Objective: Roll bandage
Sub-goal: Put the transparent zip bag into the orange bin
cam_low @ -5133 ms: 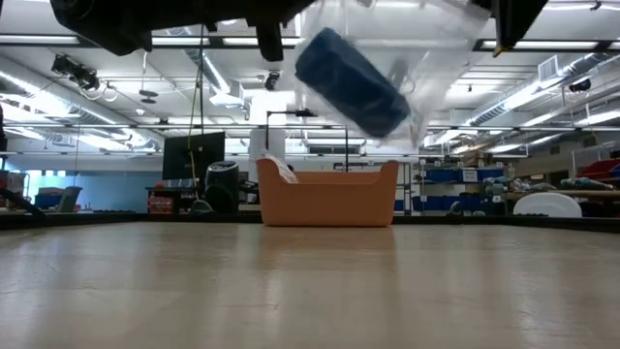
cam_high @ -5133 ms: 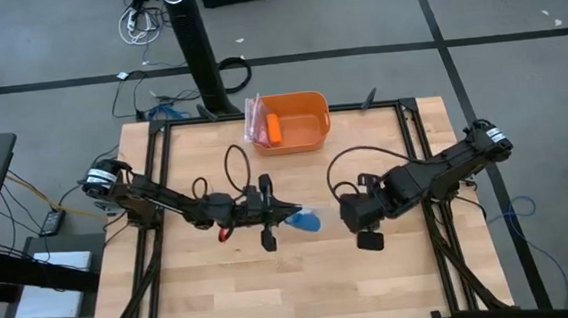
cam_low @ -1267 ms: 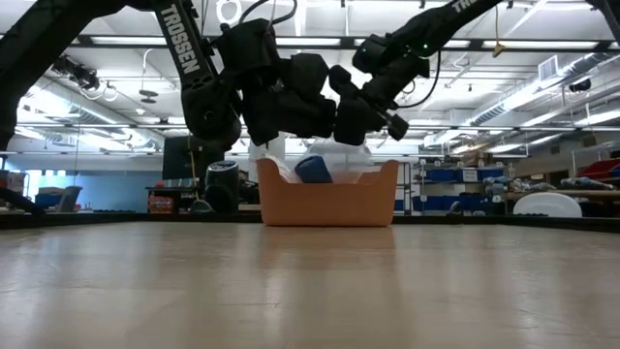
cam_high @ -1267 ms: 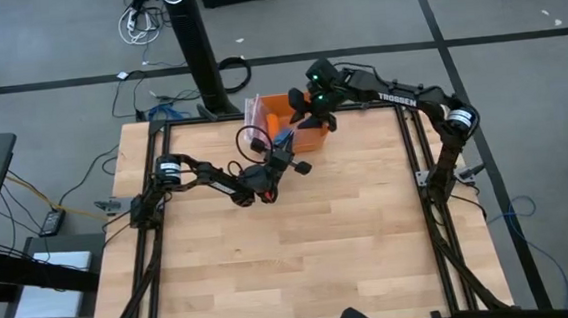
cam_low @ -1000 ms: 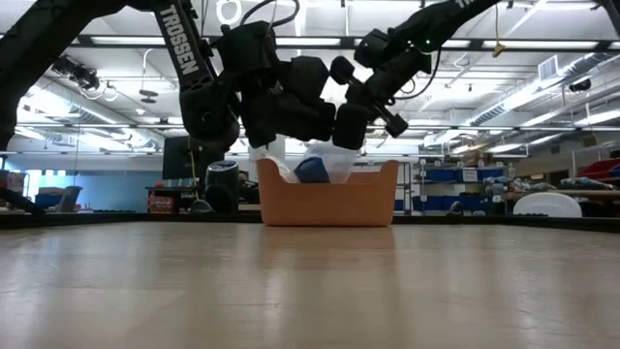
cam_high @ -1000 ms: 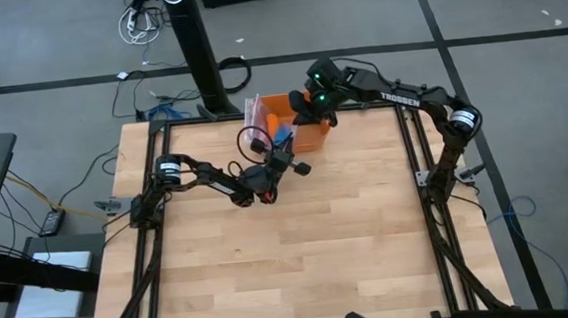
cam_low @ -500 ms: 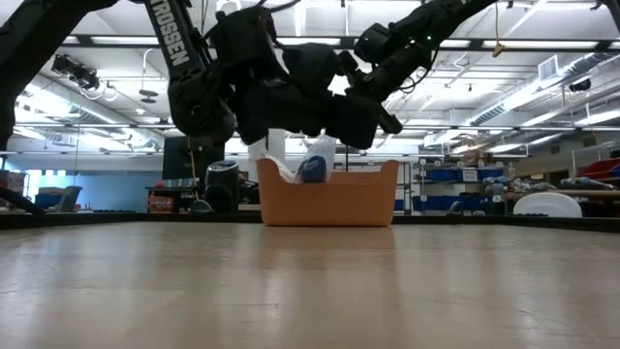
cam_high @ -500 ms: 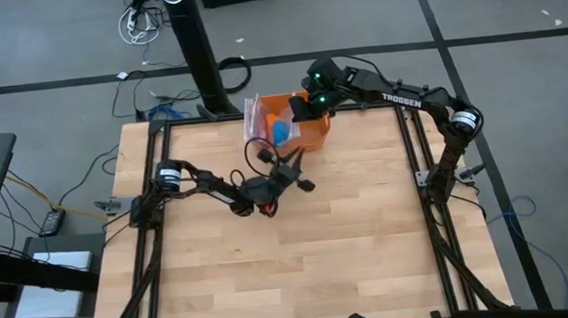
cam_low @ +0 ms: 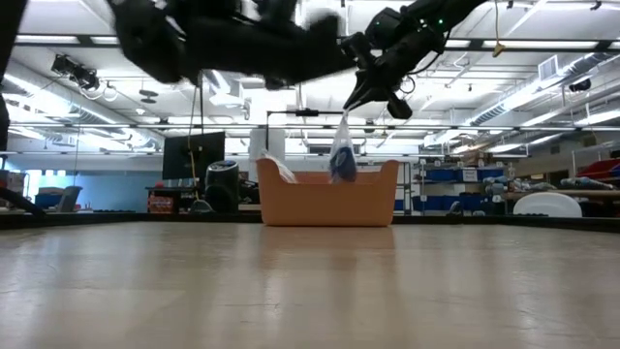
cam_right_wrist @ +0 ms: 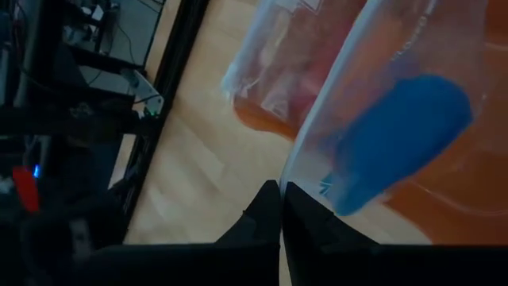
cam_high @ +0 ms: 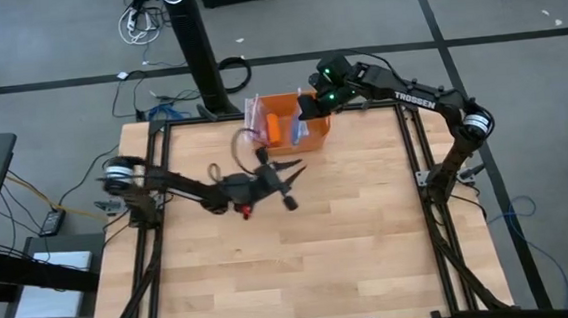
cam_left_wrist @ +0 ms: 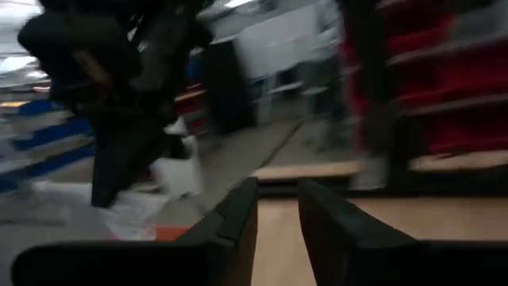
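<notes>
Above, right gripper [cam_high: 303, 105] pinching clear bag [cam_low: 341, 155] (blue bandage [cam_right_wrist: 397, 139] inside) over orange bin [cam_high: 314, 129], left gripper [cam_high: 284, 184] parted, empty

This is a robotics lab or industrial workshop hall rather than a home: the wooden table [cam_high: 300, 248] is ringed by a black metal frame [cam_high: 420, 169] carrying two dark robot arms, and stands on a grey floor [cam_high: 46, 55] marked with dark lines and strewn with loose cables [cam_high: 139, 24]. The low view looks across the table into a wide, high-ceilinged room with rows of strip lights [cam_low: 552, 44], exposed ducts, a dark monitor [cam_low: 192, 153] and shelving stacked with blue bins [cam_low: 455, 174].
</notes>
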`<act>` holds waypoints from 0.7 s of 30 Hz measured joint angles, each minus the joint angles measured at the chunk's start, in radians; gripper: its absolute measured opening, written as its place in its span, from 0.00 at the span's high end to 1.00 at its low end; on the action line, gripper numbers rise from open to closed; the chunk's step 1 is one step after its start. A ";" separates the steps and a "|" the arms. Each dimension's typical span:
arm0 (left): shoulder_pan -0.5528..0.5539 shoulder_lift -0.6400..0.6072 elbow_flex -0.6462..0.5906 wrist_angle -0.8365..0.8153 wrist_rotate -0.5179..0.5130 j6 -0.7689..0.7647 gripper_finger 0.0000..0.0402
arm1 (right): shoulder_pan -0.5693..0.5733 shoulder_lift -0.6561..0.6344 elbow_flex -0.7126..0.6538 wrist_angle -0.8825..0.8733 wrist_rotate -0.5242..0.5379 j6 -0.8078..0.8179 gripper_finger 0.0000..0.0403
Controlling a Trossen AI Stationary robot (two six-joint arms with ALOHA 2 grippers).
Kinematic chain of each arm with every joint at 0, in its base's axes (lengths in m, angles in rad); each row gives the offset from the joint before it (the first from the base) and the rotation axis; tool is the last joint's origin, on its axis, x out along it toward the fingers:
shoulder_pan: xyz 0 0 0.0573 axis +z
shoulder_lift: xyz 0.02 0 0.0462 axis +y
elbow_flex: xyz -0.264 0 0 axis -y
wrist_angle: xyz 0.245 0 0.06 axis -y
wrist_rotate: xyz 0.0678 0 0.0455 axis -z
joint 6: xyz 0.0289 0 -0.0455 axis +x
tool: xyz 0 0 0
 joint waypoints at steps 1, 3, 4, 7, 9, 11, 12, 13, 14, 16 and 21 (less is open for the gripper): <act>0.002 -0.047 -0.039 -0.002 0.051 -0.024 0.76 | 0.000 -0.002 0.000 -0.001 0.000 -0.011 1.00; 0.011 -0.131 -0.114 -0.006 0.149 -0.060 0.79 | 0.001 -0.002 0.000 -0.004 0.004 -0.026 1.00; 0.015 -0.171 -0.149 -0.007 0.195 -0.075 0.80 | 0.002 -0.001 0.000 0.001 0.010 -0.032 1.00; 0.021 -0.265 -0.238 -0.008 0.250 -0.099 0.84 | 0.000 0.005 0.000 0.034 0.029 -0.051 1.00; 0.021 -0.308 -0.287 -0.009 0.251 -0.099 0.87 | -0.005 0.009 0.000 0.055 0.030 -0.069 1.00; 0.021 -0.340 -0.324 -0.014 0.247 -0.099 0.89 | -0.012 0.010 0.000 0.069 0.030 -0.088 1.00; 0.021 -0.349 -0.336 -0.009 0.238 -0.099 0.90 | -0.013 0.010 0.000 0.070 0.030 -0.099 1.00; 0.021 -0.356 -0.347 -0.009 0.233 -0.100 0.91 | -0.016 0.010 0.000 0.071 0.031 -0.107 1.00; 0.021 -0.362 -0.355 -0.011 0.230 -0.100 0.91 | -0.017 0.010 0.000 0.069 0.034 -0.117 1.00; 0.022 -0.365 -0.362 -0.010 0.227 -0.102 0.92 | -0.018 0.010 0.000 0.069 0.040 -0.146 1.00; 0.022 -0.364 -0.368 -0.030 0.227 -0.101 0.92 | -0.024 0.010 0.000 0.068 0.076 -0.173 1.00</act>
